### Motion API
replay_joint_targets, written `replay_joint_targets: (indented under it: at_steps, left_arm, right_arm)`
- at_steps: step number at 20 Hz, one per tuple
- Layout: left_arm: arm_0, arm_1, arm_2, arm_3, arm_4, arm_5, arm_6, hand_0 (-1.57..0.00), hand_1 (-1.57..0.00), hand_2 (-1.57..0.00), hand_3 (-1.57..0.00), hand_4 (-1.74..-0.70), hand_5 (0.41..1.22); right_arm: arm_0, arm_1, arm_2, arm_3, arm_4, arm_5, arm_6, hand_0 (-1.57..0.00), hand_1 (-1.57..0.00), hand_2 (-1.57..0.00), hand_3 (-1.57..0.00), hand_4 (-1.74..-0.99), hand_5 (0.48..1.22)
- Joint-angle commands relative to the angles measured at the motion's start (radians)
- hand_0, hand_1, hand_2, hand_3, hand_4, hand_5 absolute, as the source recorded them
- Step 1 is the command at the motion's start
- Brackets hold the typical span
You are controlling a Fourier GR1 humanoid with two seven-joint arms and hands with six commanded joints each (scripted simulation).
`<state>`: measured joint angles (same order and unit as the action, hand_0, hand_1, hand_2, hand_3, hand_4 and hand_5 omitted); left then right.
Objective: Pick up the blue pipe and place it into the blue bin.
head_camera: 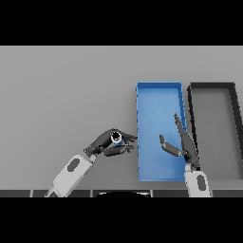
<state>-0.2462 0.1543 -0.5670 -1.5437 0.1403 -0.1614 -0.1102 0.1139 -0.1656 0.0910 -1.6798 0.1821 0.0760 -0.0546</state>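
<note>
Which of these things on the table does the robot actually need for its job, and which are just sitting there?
Needed:
- blue pipe, held in the left hand
- blue bin, where it goes

Just there:
- black bin, right of the blue one
- right hand, open over the blue bin, holding nothing

Legible text, labels, brands, numbers, signs: none showing. The blue bin (159,130), the black bin (214,130) just beside it, and the table (66,95) are displaying no readable markings.
</note>
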Motion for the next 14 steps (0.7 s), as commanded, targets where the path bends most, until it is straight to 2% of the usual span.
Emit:
replay_joint_targets:
  at_steps: [1, 6, 14]
  left_arm:
    - [-0.001, 0.001, -0.008, -0.033, 0.006, 0.001, 0.020, -1.55, -1.56, -1.56, -1.45, -1.72, 1.215]
    - [-0.015, -0.009, -0.029, -0.067, 0.001, 0.007, 0.094, -1.57, -1.57, -1.57, -1.44, -1.73, 1.219]
    - [-0.014, -0.004, -0.029, -0.071, -0.009, 0.008, 0.118, -1.57, -1.57, -1.57, -1.44, -1.73, 1.220]
  right_arm:
    - [-0.008, 0.002, 0.002, 0.003, 0.002, -0.001, -0.003, 0.00, 0.00, 0.00, 0.00, -1.275, 0.683]
    - [0.014, 0.006, 0.015, -0.010, -0.007, 0.019, -0.026, 0.00, 0.00, 0.00, 0.00, -1.273, 0.688]
    - [-0.023, -0.002, 0.006, 0.017, -0.028, 0.041, -0.014, 0.00, 0.00, 0.00, 0.00, -1.229, 0.687]
